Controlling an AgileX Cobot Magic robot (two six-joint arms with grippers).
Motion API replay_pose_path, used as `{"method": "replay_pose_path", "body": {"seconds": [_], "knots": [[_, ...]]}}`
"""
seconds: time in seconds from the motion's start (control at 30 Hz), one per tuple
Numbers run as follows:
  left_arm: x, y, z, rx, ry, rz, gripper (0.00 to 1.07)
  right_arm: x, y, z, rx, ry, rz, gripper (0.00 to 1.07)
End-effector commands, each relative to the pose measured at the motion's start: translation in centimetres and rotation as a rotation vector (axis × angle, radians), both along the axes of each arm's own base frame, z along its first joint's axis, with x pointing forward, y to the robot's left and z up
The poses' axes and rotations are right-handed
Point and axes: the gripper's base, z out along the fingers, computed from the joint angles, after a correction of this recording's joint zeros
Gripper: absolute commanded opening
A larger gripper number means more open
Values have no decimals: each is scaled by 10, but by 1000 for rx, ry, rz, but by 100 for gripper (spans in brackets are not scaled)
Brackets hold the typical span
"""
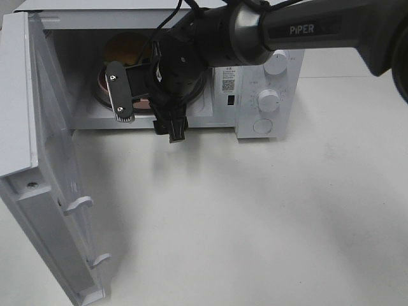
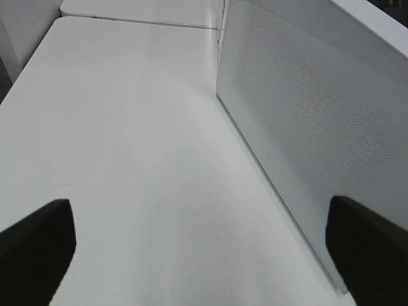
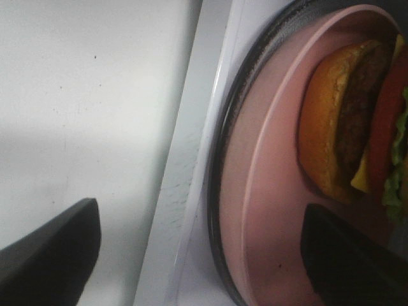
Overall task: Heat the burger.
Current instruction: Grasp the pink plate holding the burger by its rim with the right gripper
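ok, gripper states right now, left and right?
Left gripper: open, holding nothing.
Right gripper: open, jaws either side of the plate rim, not clamped on it.

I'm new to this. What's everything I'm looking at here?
microwave: one, white, back of the table, door open
door: one, white, swung out on the high view's left
burger: one, golden-brown bun, dark patty, red tomato, on the plate
plate: one, pink, inside the microwave on the turntable
turntable: one, dark-rimmed, under the plate
round controls: three, white, microwave's front panel
table: one, white, under everything
right arm: one, dark, reaching in from the right
right gripper: one, black, open, at the microwave's mouth by the plate
left gripper: one, black, open, above the table beside the door
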Motion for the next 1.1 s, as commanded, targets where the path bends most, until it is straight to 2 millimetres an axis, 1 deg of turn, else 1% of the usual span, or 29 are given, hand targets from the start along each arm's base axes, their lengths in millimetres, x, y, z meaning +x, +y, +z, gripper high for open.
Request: {"method": "replay_pose_path", "body": {"seconds": [0.03, 0.27, 0.33, 0.47, 0.53, 0.57, 0.73, 0.87, 0.9, 0.93, 1.0, 1.03, 1.07, 1.1], "knots": [[0, -1, 1, -6, -18, -4, 100, 7, 6, -7, 14, -3, -13, 83], [0, -1, 1, -6, -18, -4, 100, 16, 13, -12, 70, -2, -67, 82], [0, -1, 1, -5, -18, -3, 100, 18, 13, -13, 73, -2, -72, 81], [0, 0, 1, -3, -18, -1, 100, 29, 10, -20, 111, 14, -109, 80], [0, 0, 1, -3, -18, -1, 100, 29, 11, -21, 118, 19, -111, 80], [0, 0, 1, -3, -18, -1, 100, 34, 7, -23, 119, 15, -118, 79], [0, 0, 1, -2, -18, -1, 100, 39, 4, -31, 129, 15, -127, 78], [0, 0, 1, -3, -18, -1, 100, 40, 5, -34, 129, 17, -127, 76], [0, 0, 1, -3, -18, -1, 100, 41, 6, -37, 132, 23, -131, 74], [0, 0, 1, -3, -18, -1, 100, 41, 6, -37, 132, 23, -131, 74], [0, 0, 1, -3, -18, -1, 100, 41, 7, -43, 137, 37, -138, 69], [0, 0, 1, -3, -18, -1, 100, 41, 7, -43, 137, 37, -138, 69], [0, 0, 1, -3, -18, -1, 100, 41, 7, -44, 134, 39, -138, 62], [0, 0, 1, -3, -18, -1, 100, 41, 7, -44, 134, 39, -138, 62]]}}
